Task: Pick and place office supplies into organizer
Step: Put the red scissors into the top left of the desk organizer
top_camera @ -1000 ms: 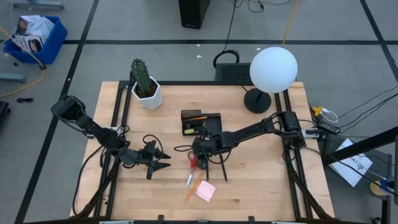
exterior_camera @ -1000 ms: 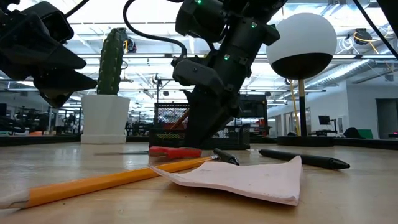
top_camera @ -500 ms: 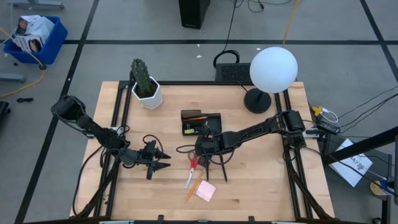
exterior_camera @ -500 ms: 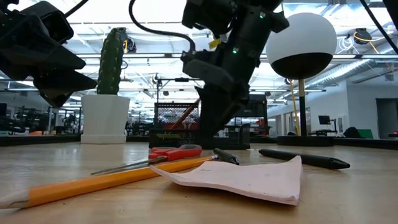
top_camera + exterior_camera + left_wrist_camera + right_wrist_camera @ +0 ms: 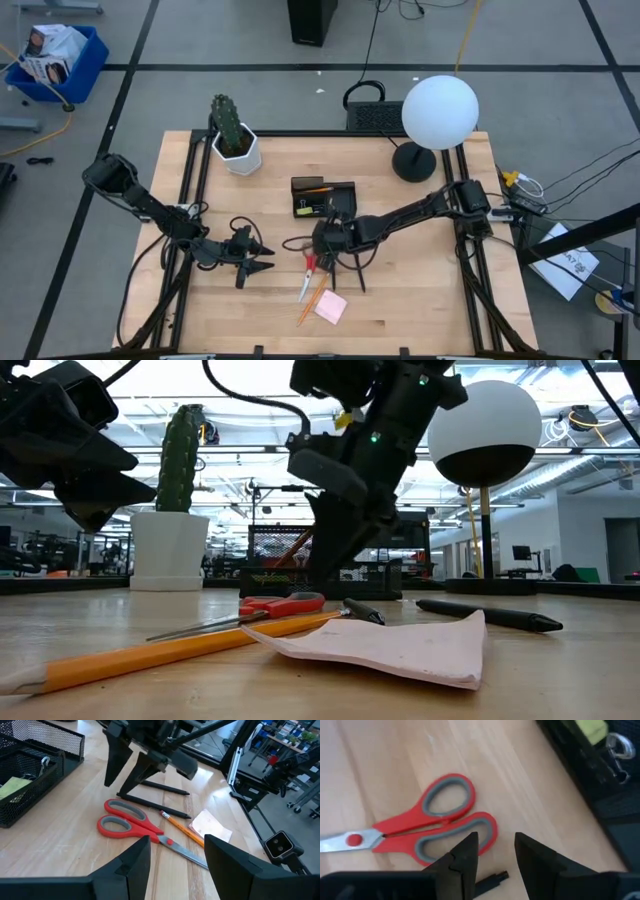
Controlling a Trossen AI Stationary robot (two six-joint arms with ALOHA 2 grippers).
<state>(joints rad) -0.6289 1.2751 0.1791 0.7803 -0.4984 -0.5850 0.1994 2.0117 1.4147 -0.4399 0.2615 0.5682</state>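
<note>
Cactus in white pot, white globe lamp, blue bin

Two dark, jointed arms, matte black throughout. Black cables looping beside the right end effector; small green lights just above it. Left end effector: flat, angular black fingers.

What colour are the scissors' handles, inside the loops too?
The scissors have red handles with grey lining inside the loops; the right wrist view shows it best.

Scissors between organizer and sticky pad.
</note>
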